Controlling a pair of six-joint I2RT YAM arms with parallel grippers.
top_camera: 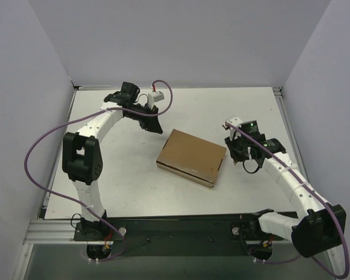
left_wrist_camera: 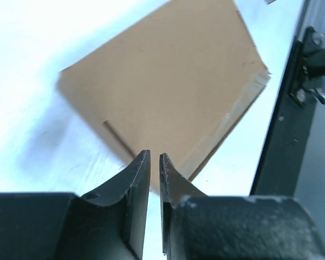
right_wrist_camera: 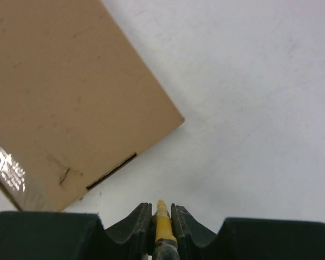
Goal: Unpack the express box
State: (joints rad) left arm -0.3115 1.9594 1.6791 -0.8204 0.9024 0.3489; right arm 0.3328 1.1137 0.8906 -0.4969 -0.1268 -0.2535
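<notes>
- We see the express box [top_camera: 191, 156] lying flat and closed at the middle of the bench [top_camera: 122, 175], turned slightly clockwise in the top view.
- The left pincer [left_wrist_camera: 154, 157] hangs at the box's 11 o'clock, apart from it, with its jaws drawn almost together and nothing between them.
- The right pincer [right_wrist_camera: 161, 206] stands just off the box's 3 o'clock side, clamped on a yellow knife [right_wrist_camera: 162, 225] whose tip points past the near corner.
- Risk 1: nothing holds the box down, so in our judgement a push from the blade could slide or spin it across the smooth bench instead of cutting.
- Risk 2: we judge that the knife, pinched along a narrow body, may twist or slip back in the jaws once it meets resistance.
- Risk 3: a cut driven too deep could reach whatever is inside. We cannot see the contents.
- Risk 4: the seam is thin, so a small aiming error would score the lid instead.
- The box is plain brown cardboard with a scuffed lid. A dark tuck slot [right_wrist_camera: 111, 172] shows near one edge, and a glossy strip of clear tape [right_wrist_camera: 5, 168] runs along the side wall.
</notes>
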